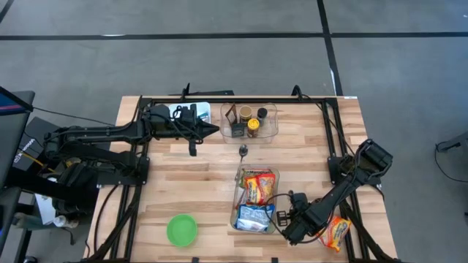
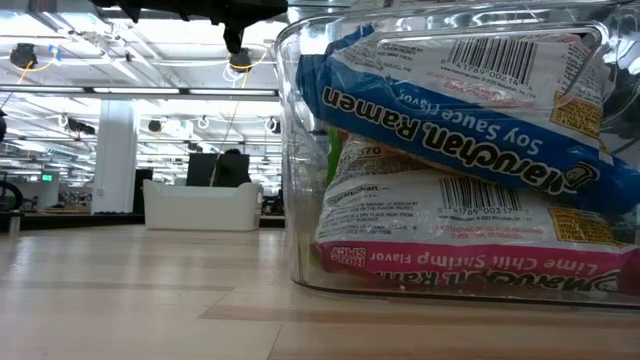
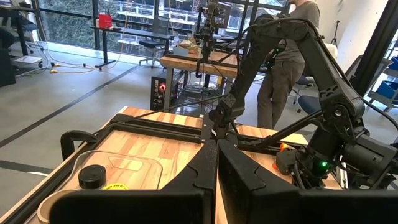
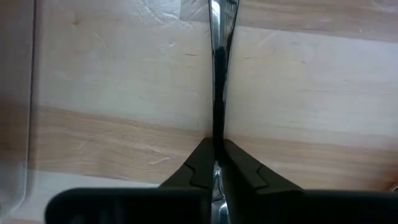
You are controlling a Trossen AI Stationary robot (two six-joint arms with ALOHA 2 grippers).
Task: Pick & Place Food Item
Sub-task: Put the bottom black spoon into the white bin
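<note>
Wooden table [image 1: 190,175]; right gripper [image 4: 216,163] pinches a thin metal utensil, which the high view hides

There were at least four noodle packets [image 1: 259,188], two clear bins [image 1: 272,130], one green bowl [image 1: 182,230] and two arms [image 1: 95,134].

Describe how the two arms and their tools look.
Both arms are dark, near-black, jointed links with black cables trailing along them. The left tool ends in two flat, tapering black fingers. The right tool has the same matte black wedge-shaped fingers. A small green light glows on the right arm.
</note>
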